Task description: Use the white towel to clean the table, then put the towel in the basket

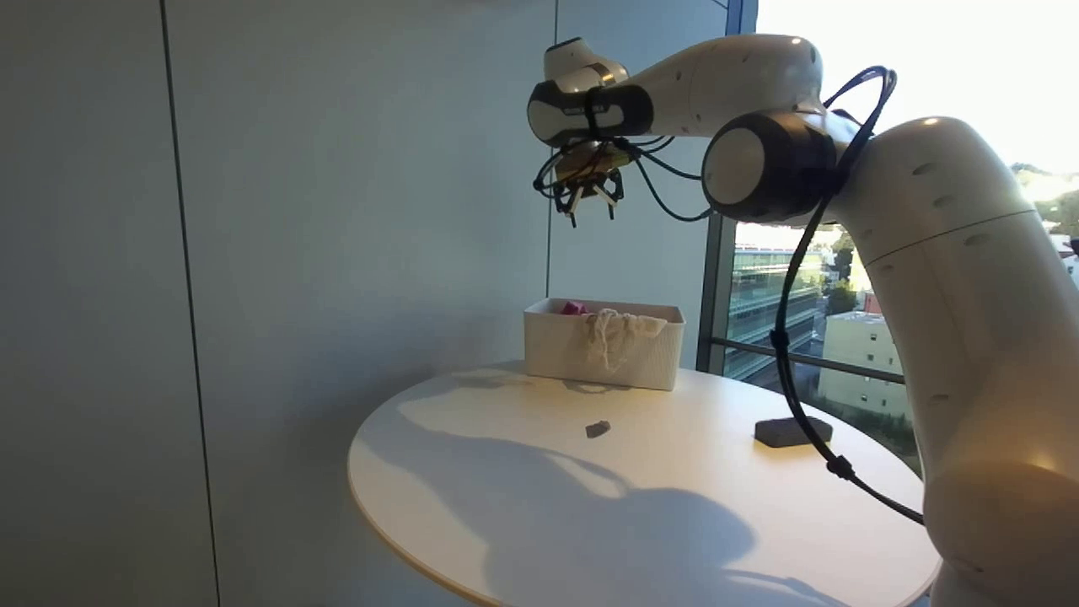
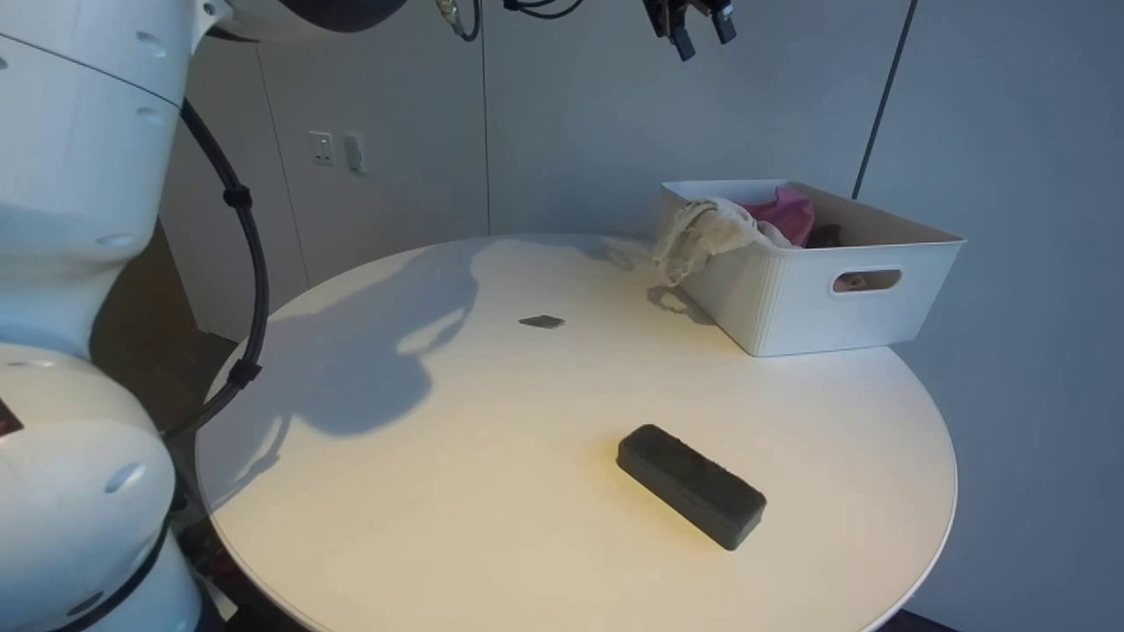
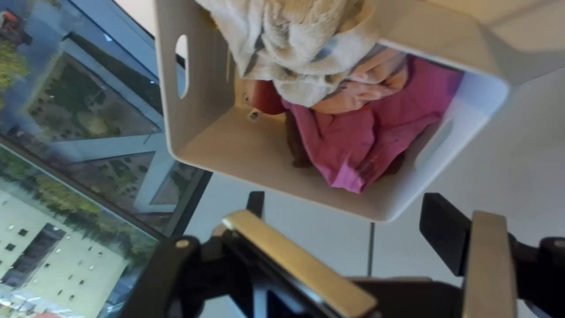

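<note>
The white towel [image 1: 614, 329] lies bunched over the rim of the white basket [image 1: 552, 347], part inside and part hanging down the outer wall. The towel [image 2: 709, 230] and basket [image 2: 817, 316] show in both exterior views. In the wrist view the towel [image 3: 304, 57] lies at the top, over other cloths in the basket [image 3: 247, 141]. My gripper [image 1: 593, 218] is high above the basket, apart from the towel. Its fingertips also show in an exterior view [image 2: 705, 46]. In the wrist view the gripper [image 3: 348, 216] has its fingers spread with nothing between them.
The round white table [image 2: 492, 509] bears a small dark flat piece [image 2: 542, 321] near its middle and a dark block [image 2: 691, 487]. A pink cloth [image 3: 348, 137] is in the basket. A wall and a window stand close behind the basket.
</note>
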Motion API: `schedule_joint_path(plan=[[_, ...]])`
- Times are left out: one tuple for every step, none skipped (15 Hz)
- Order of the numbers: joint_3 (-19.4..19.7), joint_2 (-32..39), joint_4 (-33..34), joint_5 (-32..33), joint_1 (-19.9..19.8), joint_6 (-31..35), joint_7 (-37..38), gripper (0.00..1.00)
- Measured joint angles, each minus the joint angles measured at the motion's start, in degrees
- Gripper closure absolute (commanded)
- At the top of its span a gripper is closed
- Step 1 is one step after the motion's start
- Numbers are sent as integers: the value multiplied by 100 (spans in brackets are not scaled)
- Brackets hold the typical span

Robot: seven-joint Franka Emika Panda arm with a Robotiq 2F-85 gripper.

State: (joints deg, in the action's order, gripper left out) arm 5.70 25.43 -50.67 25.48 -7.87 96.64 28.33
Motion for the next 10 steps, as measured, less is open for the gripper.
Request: schedule_joint_path(plan=[[-131,-165,-201,-177,9,15,-51,0],[-258,-357,-457,-372,13,28,-99,0],[-372,-553,-732,-595,12,30,-148,0],[-463,-740,-1018,-834,6,27,-216,0],[-532,-911,-1316,-1086,-2,26,-296,0],[-585,-1052,-1608,-1333,-13,26,-392,0],[-626,-1182,-1914,-1582,-24,27,-511,0],[-654,-1298,-2225,-1833,-34,29,-645,0],[-673,-1405,-2543,-2085,-45,29,-793,0],[-681,-1498,-2849,-2324,-55,28,-944,0]])
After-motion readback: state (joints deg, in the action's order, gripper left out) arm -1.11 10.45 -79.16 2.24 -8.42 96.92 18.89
